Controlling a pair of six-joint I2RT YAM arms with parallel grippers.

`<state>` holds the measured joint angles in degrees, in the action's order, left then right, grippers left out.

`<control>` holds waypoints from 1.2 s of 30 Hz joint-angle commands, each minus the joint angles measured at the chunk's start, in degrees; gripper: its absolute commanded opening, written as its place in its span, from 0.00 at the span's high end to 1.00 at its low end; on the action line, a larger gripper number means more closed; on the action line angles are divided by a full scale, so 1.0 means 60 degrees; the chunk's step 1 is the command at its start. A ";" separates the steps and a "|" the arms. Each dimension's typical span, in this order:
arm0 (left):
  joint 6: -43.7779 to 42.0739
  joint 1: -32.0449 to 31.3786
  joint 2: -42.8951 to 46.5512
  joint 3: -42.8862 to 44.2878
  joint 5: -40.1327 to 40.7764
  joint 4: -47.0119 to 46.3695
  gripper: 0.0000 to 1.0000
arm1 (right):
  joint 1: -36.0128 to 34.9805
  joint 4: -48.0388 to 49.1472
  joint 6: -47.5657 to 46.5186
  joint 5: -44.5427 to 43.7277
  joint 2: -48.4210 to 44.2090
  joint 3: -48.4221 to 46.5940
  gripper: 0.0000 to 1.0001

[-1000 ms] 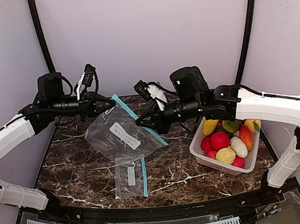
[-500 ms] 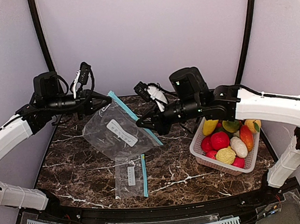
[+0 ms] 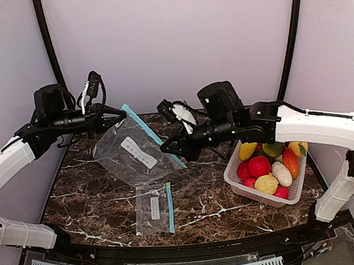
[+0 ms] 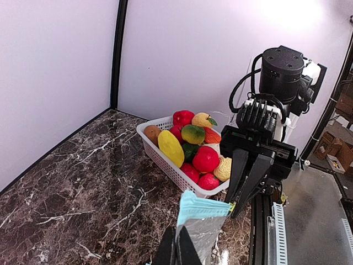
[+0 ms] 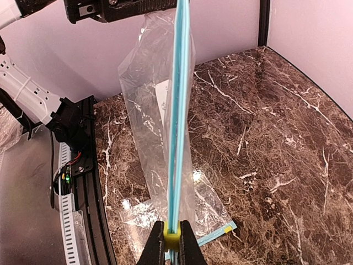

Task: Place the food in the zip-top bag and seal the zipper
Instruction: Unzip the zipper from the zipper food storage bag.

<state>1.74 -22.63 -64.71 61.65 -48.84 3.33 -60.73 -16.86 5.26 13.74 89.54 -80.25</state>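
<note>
**Bag strung up between 2 arms, food waiting in the basket**

And here's the zip-top bag (image 3: 131, 153) hanging in mid-air, stretched between both arms above the surface (image 3: 89, 191). The left gripper (image 3: 124, 110) is clamped tight on the upper end of the blue zipper strip (image 3: 151, 136). The right gripper (image 5: 171, 242) is pinched narrow on the yellow slider (image 5: 171, 237) at the lower end. Held like this, the strip runs taut and straight, which I'd say gives the slider a firm track to travel. From the right wrist the 2 blue tracks look pressed together, so the mouth seems closed and the bag empty.

The food (image 3: 267, 165) sits piled in the white basket (image 3: 245, 191) at the right, well apart from the bag, and none of it is packed yet. A second bag (image 3: 153, 209) lies flat on the surface below.

Compared with 1 second back, the left gripper has climbed and drawn away to the left. It has carried its end of the bag higher, and the right gripper has stayed put. Basket and spare bag haven't budged.
</note>
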 commanded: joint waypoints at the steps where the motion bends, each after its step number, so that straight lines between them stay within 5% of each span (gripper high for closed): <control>1: -0.0004 0.0285 0.0401 -0.0044 0.0321 -0.0464 0.99 | 0.0065 -0.0745 0.0076 0.0190 0.0208 -0.0102 1.00; 36: 0.0118 0.1343 0.0850 -0.0116 0.0377 -0.0519 0.99 | 0.0076 -0.1152 0.0045 0.0629 0.0643 -0.0449 1.00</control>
<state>2.15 -16.21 -61.69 61.32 -48.38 3.31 -60.58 -18.65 5.26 15.55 92.16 -81.95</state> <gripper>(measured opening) 0.010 0.046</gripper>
